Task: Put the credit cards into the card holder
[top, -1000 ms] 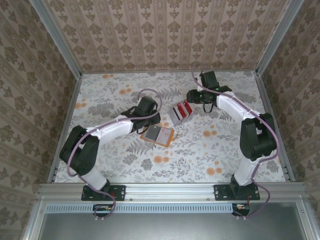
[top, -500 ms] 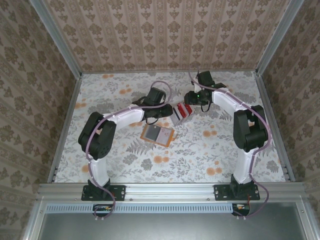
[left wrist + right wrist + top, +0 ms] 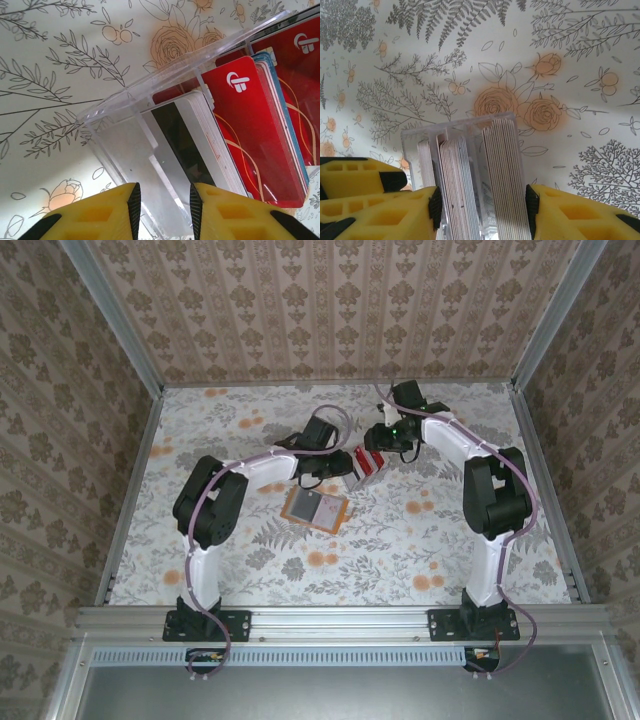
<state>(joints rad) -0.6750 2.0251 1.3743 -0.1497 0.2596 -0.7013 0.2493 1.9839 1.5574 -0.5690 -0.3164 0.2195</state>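
Observation:
The credit cards (image 3: 250, 125) stand upright in a clear slotted stand (image 3: 150, 95), red faces and one dark-striped back showing; their pale edges (image 3: 502, 170) fill the stand's slots (image 3: 455, 131). My right gripper (image 3: 481, 210) is part open above that stand, holding nothing, at the back middle of the table (image 3: 383, 443). My left gripper (image 3: 163, 212) is open just at the stand's empty end compartment, nothing pinched, left of the stand (image 3: 343, 468). The card holder (image 3: 316, 508), orange-tan with grey lining, lies open and flat nearer the arm bases.
The floral table cover (image 3: 430, 530) runs out to metal rails (image 3: 538, 450) and patterned walls on three sides. The left gripper's yellow fingers (image 3: 355, 181) show beside the stand in the right wrist view. Both arms crowd round the stand.
The left arm has swung from over the card holder, back and to the right, up to the stand, and its jaws have widened a little. The right gripper has stayed part open.

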